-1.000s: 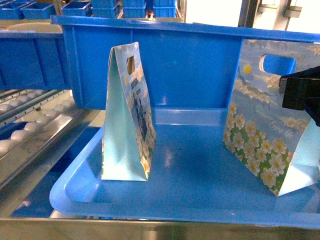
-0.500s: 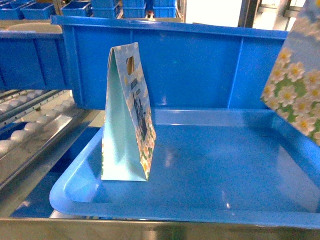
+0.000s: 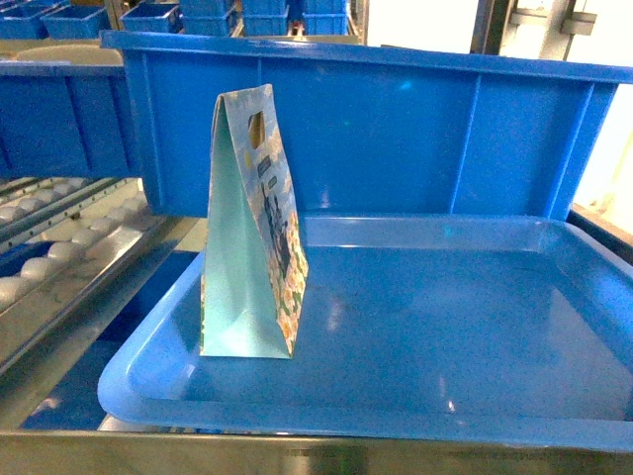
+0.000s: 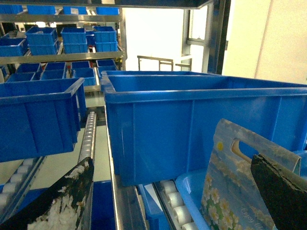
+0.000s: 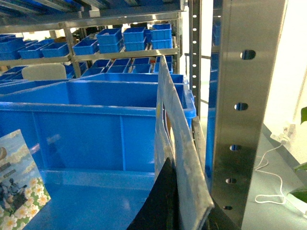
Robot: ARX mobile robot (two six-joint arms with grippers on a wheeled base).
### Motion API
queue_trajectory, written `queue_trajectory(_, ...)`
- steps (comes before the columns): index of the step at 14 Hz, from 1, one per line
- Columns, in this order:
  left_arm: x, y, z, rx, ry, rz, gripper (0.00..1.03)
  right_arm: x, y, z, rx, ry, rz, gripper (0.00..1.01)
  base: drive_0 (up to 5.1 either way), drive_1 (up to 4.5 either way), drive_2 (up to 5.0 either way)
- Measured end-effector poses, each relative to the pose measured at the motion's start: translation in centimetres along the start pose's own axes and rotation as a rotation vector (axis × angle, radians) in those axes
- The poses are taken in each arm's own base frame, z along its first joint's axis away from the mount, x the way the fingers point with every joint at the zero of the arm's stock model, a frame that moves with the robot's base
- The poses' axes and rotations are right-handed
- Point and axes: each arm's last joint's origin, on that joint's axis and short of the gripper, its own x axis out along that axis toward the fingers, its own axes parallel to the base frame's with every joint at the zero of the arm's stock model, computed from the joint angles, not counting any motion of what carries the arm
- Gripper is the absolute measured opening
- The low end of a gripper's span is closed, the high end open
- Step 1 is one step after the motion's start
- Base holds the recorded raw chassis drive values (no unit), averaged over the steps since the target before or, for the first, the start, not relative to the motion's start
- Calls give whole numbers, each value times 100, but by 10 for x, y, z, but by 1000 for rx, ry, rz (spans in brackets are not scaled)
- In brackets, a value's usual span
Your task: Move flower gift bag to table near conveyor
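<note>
One flower gift bag point(image 3: 252, 228) stands upright at the left of the shiny blue tray point(image 3: 445, 336). It also shows in the left wrist view as the flower gift bag point(image 4: 230, 191) and in the right wrist view point(image 5: 19, 191). My left gripper point(image 4: 171, 163) is open, and its right finger point(image 4: 283, 191) is just in front of that bag's handle. My right gripper point(image 5: 184, 196) is shut on a second gift bag point(image 5: 175, 139), seen edge-on and held up beside the tray. Conveyor rollers point(image 3: 59, 252) run along the left. The table is out of view.
A tall blue bin point(image 3: 396, 129) stands right behind the tray. A steel rack post point(image 5: 244, 110) rises close to the right of the held bag. Past it lies a pale grey surface with a white cord point(image 5: 268, 182). More blue bins point(image 4: 38, 115) fill the shelves.
The right-hand bag and my right gripper rose from the tray, swung up to the right, and left the head view. The left bag has not moved.
</note>
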Motion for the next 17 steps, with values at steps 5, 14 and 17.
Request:
queue_trajectory(5,1,0,0,0,-3,-5,98,-5,-7,-7,-26,7,-62,2,0,0,0)
queue_trajectory(14,76,-60,35,-45,85,-168,98,-5,-7,-6,-26,6,-59,2,0,0,0)
queue_trajectory(17,88,-81,23,-34,162,-171,98,-5,-7,-7,-26,7,-59,2,0,0,0)
